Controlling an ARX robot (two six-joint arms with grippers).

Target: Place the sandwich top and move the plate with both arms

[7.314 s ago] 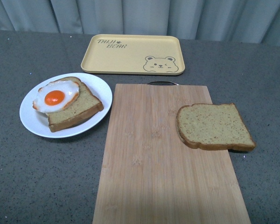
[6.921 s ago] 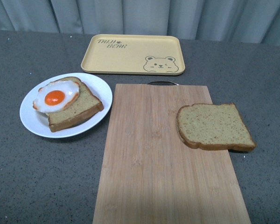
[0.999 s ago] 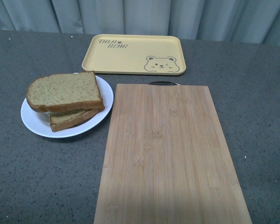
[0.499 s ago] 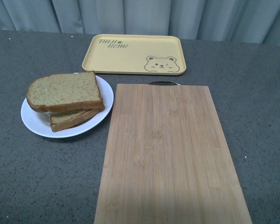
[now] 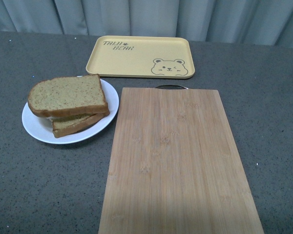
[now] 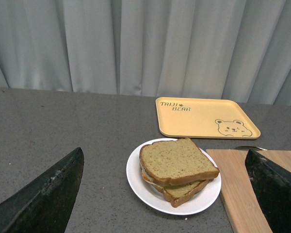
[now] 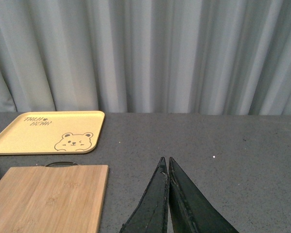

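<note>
The sandwich top (image 5: 67, 94), a brown bread slice, lies on the lower slice on the white plate (image 5: 35, 126) at the left of the table. It hides the egg in the front view; a bit of orange shows at the edge in the left wrist view. There the sandwich top (image 6: 176, 161) and plate (image 6: 138, 183) lie ahead, between the wide-open fingers (image 6: 43, 194) of my left gripper (image 6: 167, 194), well apart from them. My right gripper (image 7: 166, 165) is shut and empty, above bare table right of the board. Neither arm shows in the front view.
A bamboo cutting board (image 5: 173, 156) lies in the middle, its metal handle (image 5: 170, 87) at the far end. A yellow bear-print tray (image 5: 139, 56) lies behind it. Grey curtains hang along the far table edge. The board (image 7: 43, 199) and tray (image 7: 48, 132) also show in the right wrist view.
About seven seconds ago the plain slice lay on the board's right edge and the egg was uncovered. Now the slice lies on the egg on the plate. Nothing differs over the last second.
</note>
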